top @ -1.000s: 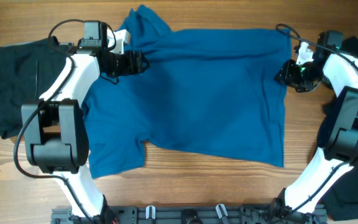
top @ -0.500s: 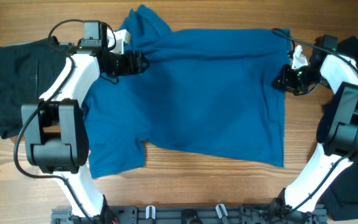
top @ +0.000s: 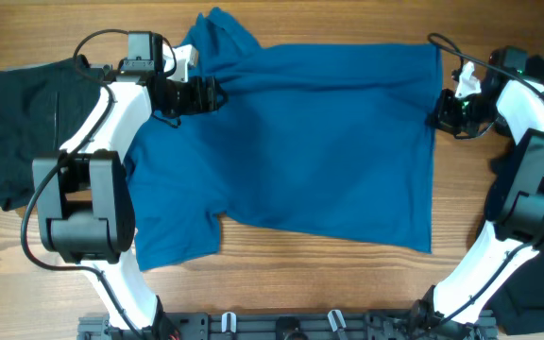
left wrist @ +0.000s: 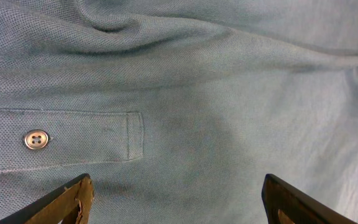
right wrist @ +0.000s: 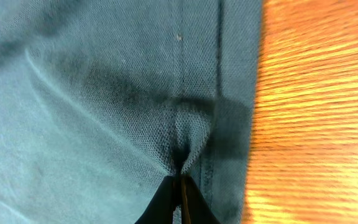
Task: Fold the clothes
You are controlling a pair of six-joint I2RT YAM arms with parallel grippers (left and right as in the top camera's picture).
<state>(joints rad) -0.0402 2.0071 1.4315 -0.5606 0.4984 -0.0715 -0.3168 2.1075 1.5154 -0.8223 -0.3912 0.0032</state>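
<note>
The medium-blue short-sleeved knit shirt point(top: 319, 142) lies spread nearly flat on the wooden worktop point(top: 348, 283). Soft, light and limp, it will likely sag and wrinkle unless it is taken by its stitched edges, where doubled cloth gives a firmer pinch. The right end effector point(right wrist: 180, 186) is closed tight on such an edge just beside bare wood, the cloth puckering at its tips, while the left end effector point(left wrist: 173, 202) is spread wide over the placket near a small pale button point(left wrist: 36, 139), holding nothing.
</note>
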